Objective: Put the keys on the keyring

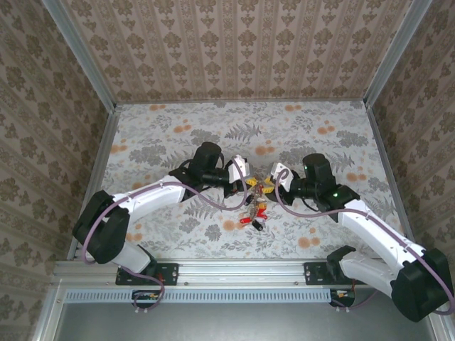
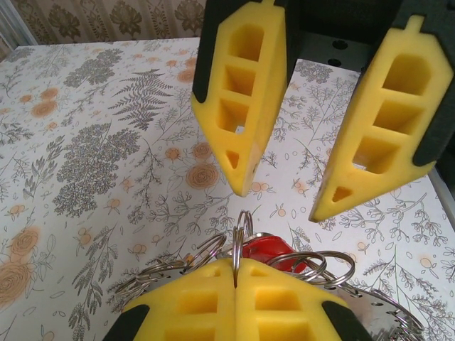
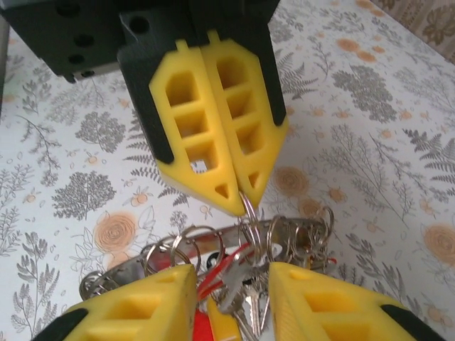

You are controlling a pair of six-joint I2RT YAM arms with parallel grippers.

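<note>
Both arms are stretched in to the middle of the table (image 1: 170, 128) in the top view, the left from 8 o'clock and the right from 4 o'clock, with the tips parked nose to nose. The left gripper (image 3: 242, 197) is pressed tight together. A thin wire loop (image 2: 237, 245) is pinched edge-on right at the seam, so that bit is pretty clear-cut. The right gripper (image 2: 281, 202) is spread, with a plain gap between its tips and nothing held in it. In the left wrist view it's hung at 12 o'clock of the pinched loop, close but apart from it.

The keyring (image 2: 389, 307) is found just under the pinch. Its toothed grey rim peeks out at 5 o'clock in that same view, and a bunch of small loops (image 2: 323, 261) is gathered along it. The keys (image 1: 256, 211) are clustered at 6 o'clock of the grippers in the top view, mostly red heads. A couple of silver blades are seen between the right tips in the right wrist view. The bunch is lifted, hung from the left gripper, though whether its lowest keys are clear of the table can't really be told from here.
</note>
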